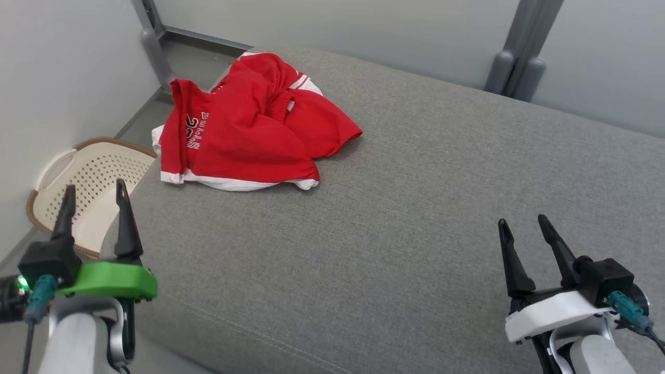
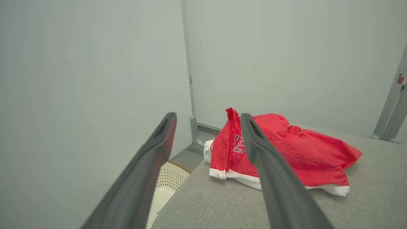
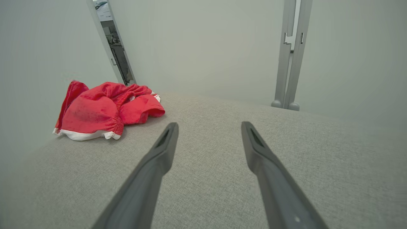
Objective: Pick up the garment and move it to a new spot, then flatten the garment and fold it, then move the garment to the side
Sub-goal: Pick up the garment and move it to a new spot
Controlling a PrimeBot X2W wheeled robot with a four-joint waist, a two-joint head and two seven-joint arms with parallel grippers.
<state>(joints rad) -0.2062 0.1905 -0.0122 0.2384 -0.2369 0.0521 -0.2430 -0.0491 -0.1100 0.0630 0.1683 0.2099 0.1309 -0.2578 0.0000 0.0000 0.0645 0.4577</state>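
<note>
**Soft red garment lies bunched at the upper left, both hands empty**

The crumpled red knit garment with white trim [image 1: 244,130] lies in the upper left of the head view, at the corner of the broad grey woven-fabric cushion [image 1: 389,208]. One white edge looks to reach just over the cushion's rim. It is heaped in loose folds. A raised ridge of cloth stands at its left, a gathered elastic band shows near the middle, and dark lettering runs down one panel.

By the look of it, the garment is light, limp and thin, probably a smooth sports weave. It should drape and slide rather than hold a shape, and a single pinch would likely lift it as a hanging bundle. The white-banded hem along its lower edge and the elastic band look like the firmest places to take hold. Two separate points on the hem would help it open out flat later.

The cushion's coarse, matte weave may drag a little on the cloth.

The left hand [image 1: 95,186] at the lower left and the right hand [image 1: 522,220] at the lower right are both spread, holding nothing and well apart from the garment. A cream perforated plastic basket with a brown rim [image 1: 93,166] sits below the cushion's left edge.
</note>
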